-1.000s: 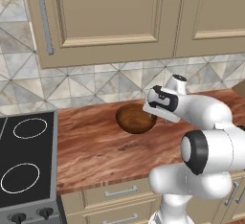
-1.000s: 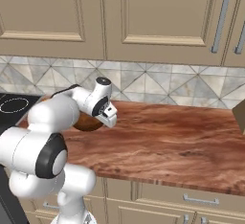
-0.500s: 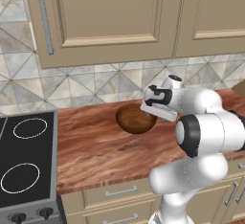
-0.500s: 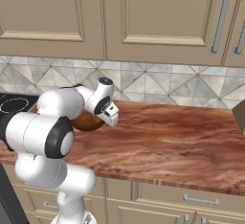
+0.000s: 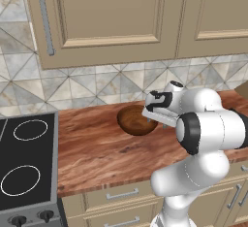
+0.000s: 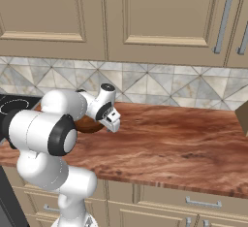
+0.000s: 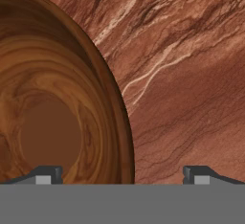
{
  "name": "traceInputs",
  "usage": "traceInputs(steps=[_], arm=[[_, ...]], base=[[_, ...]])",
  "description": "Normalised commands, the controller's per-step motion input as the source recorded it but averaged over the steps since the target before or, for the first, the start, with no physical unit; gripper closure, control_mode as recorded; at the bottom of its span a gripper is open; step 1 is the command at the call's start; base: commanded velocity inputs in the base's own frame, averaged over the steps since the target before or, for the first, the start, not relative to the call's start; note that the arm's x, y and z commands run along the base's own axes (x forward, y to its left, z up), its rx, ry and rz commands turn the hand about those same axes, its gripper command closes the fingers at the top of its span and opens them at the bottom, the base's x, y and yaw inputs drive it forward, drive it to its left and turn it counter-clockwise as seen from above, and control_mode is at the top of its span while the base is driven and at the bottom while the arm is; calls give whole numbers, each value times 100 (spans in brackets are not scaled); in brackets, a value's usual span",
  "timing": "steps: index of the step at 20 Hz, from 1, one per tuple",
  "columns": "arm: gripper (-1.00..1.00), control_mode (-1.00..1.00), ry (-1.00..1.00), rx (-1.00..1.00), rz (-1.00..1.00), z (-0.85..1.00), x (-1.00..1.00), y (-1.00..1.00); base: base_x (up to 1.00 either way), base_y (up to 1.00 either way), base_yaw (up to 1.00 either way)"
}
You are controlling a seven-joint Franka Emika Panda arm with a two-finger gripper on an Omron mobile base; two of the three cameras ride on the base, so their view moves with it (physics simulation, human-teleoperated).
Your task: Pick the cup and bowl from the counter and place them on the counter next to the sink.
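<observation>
Bowl: round, smooth, dk wood-grain

Arm is built of glossy white rounded shells, split by black joint rings. Just behind the claw, a white wrist block with dark insert; dark grey fingertips are seen.

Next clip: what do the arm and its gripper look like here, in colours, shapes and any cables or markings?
The arm is glossy white with rounded, tube-like segments and dark black bands at the joints. Its hand is a white block with a dark patch on top. The gripper ends in two small dark grey fingertips with lighter grey pads. No cables or markings are visible.
</observation>
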Motion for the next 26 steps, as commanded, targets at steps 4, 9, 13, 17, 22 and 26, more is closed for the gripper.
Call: traceInputs(steps=[4,9,13,17,22,26], arm=[[-100,-100,0,0,0,-23,0,1],[-100,-100,0,0,0,0,0,0],[-100,-100,0,0,0,0,0,0],[-100,-100,0,0,0,0,0,0],[100,-100,1,0,0,0,0,0],[100,-100,0,0,0,0,0,0]], base=[[0,0,0],[0,0,0],[0,0,0],[0,0,0],[0,0,0],[0,0,0]])
